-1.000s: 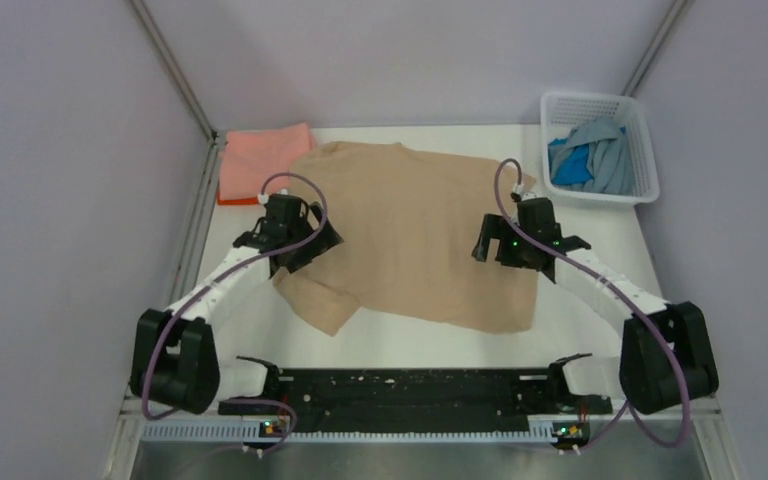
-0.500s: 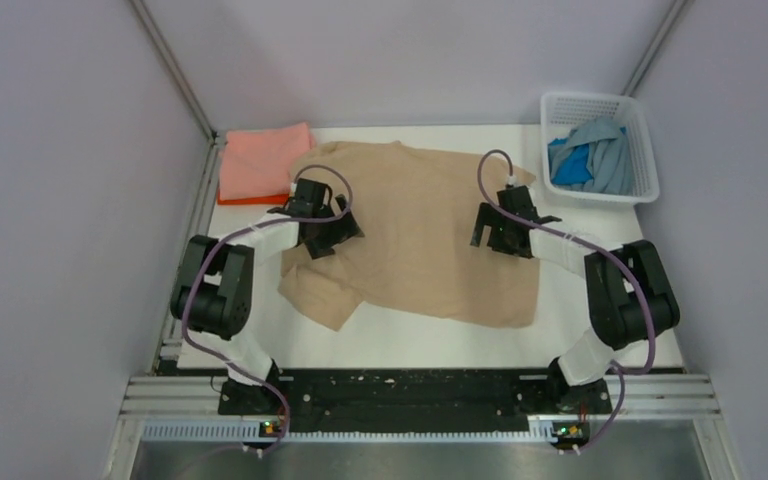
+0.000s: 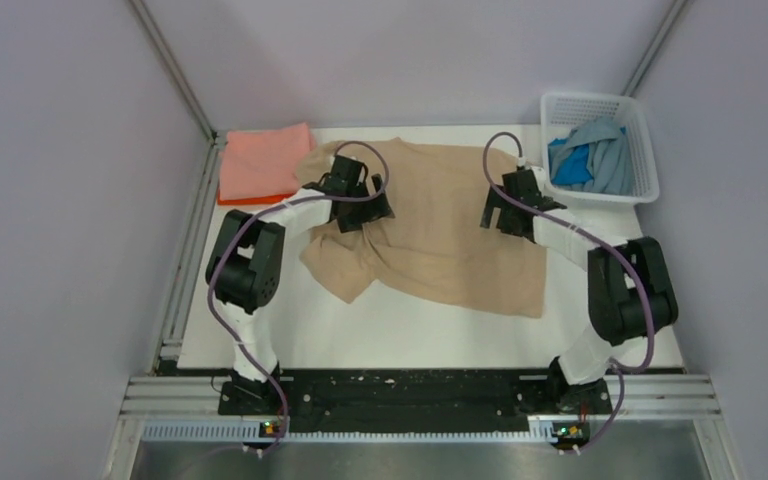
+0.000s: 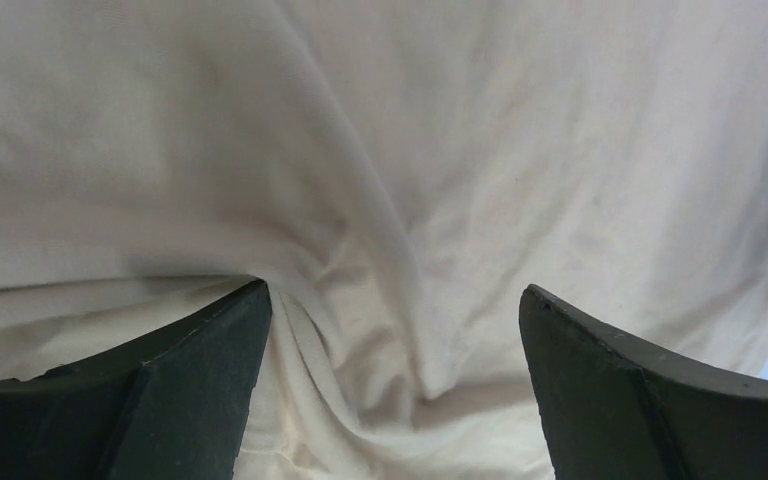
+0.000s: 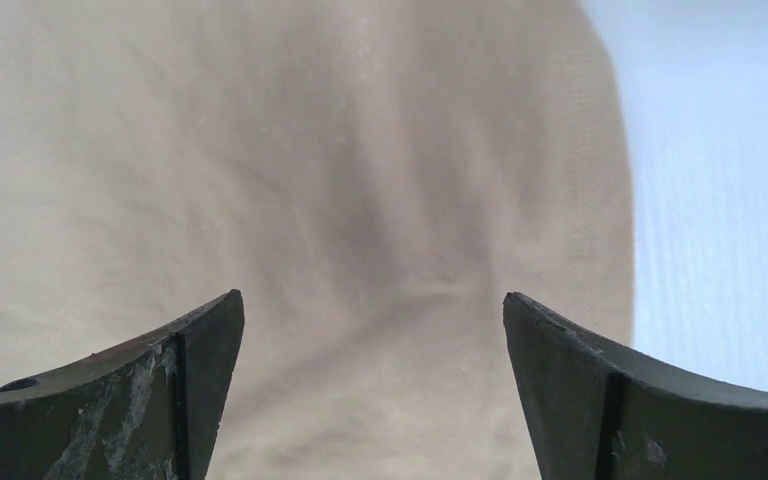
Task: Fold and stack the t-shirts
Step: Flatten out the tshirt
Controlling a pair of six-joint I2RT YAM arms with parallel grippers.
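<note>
Left gripper (image 3: 362,208) and right gripper (image 3: 505,208) hover, jaws spread, over the soft tan cloth t-shirt (image 3: 440,240) on the white table (image 3: 410,335).
Bunched folds under the left: closing there could pinch extra layers and skew it.

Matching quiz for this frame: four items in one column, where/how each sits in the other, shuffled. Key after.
Column 1
1. tan t-shirt
2. salmon pink t-shirt
3. blue t-shirt
4. right gripper

Column 2
A. folded at the far left corner of the table
B. bunched inside the white lattice basket
C. spread across the middle of the table
D. open, above the tan cloth near its right edge

Pairs: 1-C, 2-A, 3-B, 4-D
</note>
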